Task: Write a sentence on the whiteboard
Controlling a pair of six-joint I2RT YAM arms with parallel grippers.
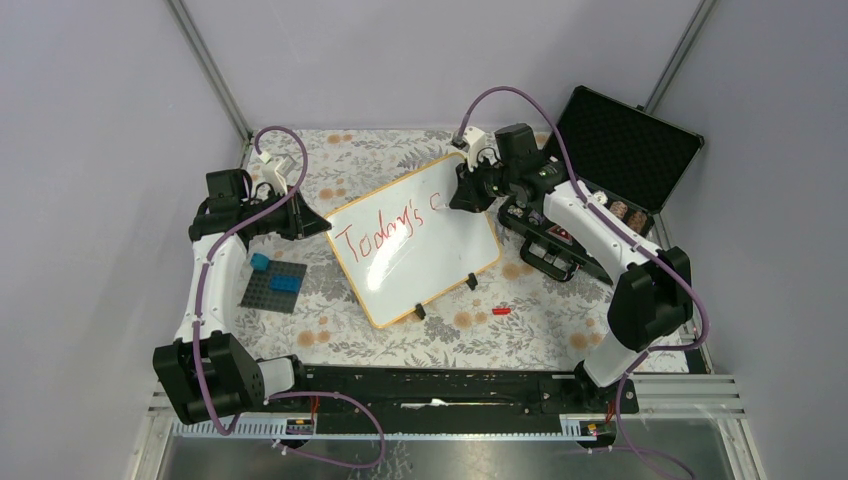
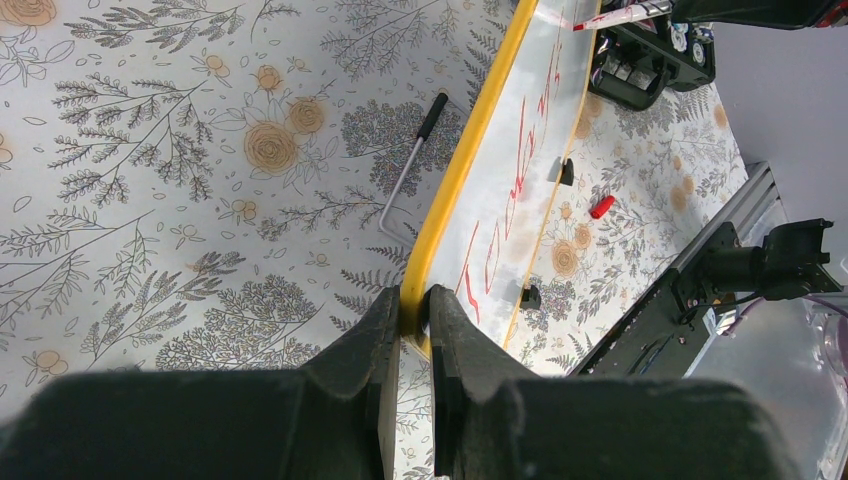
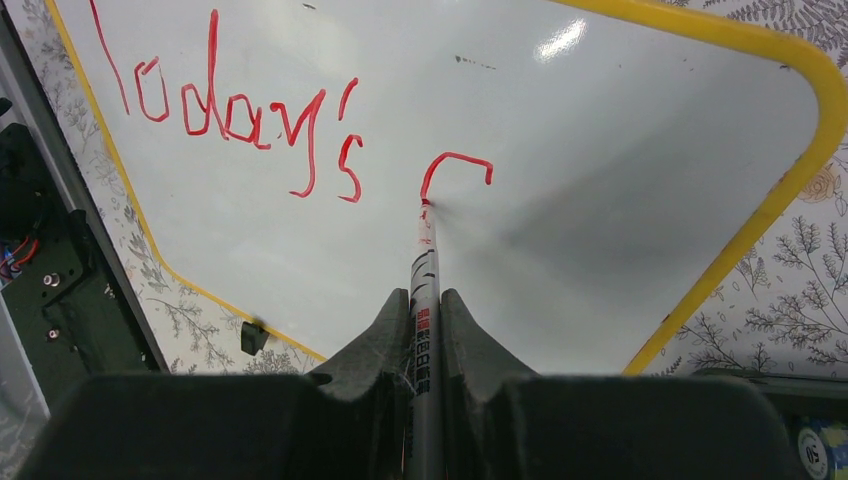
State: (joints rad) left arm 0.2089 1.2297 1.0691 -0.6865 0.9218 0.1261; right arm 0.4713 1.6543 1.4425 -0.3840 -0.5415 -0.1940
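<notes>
The whiteboard [image 1: 440, 250] with its yellow rim lies tilted on the floral table. The sentence [image 1: 385, 232] in red reads "Today's" plus a started curved letter [image 3: 455, 165]. My left gripper [image 1: 305, 222] is shut on the whiteboard's left rim [image 2: 440, 215], the yellow edge pinched between its black fingers [image 2: 372, 330]. A silver marker [image 3: 425, 300] is clamped in my right gripper [image 3: 425, 300], and its red tip [image 3: 425, 208] touches the board at the lower end of the new stroke. In the top view the right gripper [image 1: 468, 195] is over the board's upper right part.
An open black foam-lined case [image 1: 625, 150] stands at the back right with small items in front. A dark grey baseplate [image 1: 273, 287] with blue bricks lies left of the board. A red cap [image 1: 501, 311] lies near the front. A bent metal rod [image 2: 410, 165] lies beside the rim.
</notes>
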